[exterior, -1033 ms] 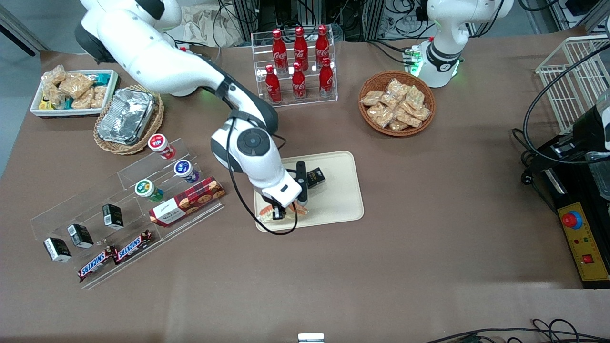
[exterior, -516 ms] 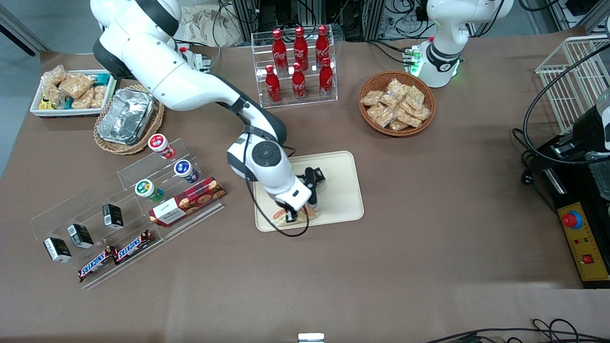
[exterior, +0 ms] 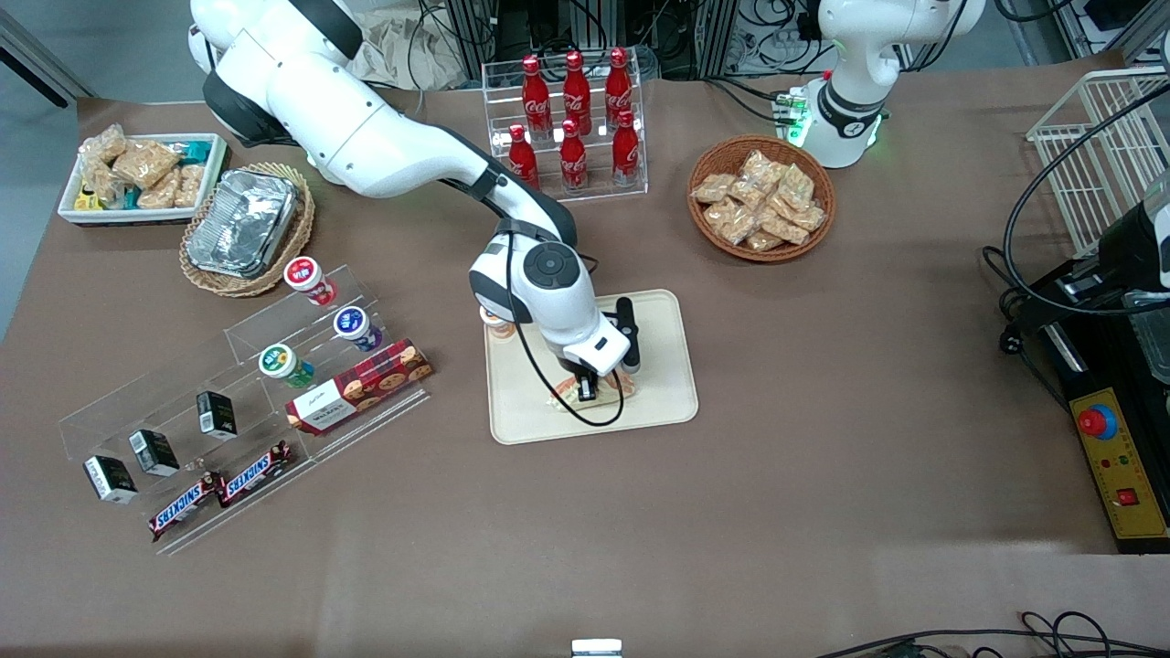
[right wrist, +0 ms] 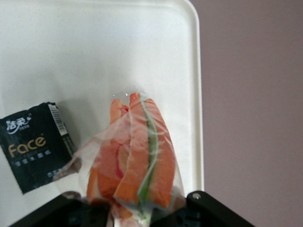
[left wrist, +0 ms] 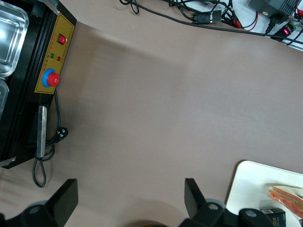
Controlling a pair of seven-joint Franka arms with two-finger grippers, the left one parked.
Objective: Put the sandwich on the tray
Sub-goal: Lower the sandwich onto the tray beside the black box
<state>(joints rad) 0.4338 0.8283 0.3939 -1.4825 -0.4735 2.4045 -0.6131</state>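
Wrapped orange sandwich (right wrist: 137, 156) over cream tray (right wrist: 94, 56).

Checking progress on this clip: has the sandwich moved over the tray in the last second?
Yes. The sandwich, held by the gripper, has shifted from the tray's edge nearest the snack shelf toward its middle, toward the parked arm's end.

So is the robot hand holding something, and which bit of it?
Yes, the gripper, over the tray, holds the wrapped sandwich by its wide end.
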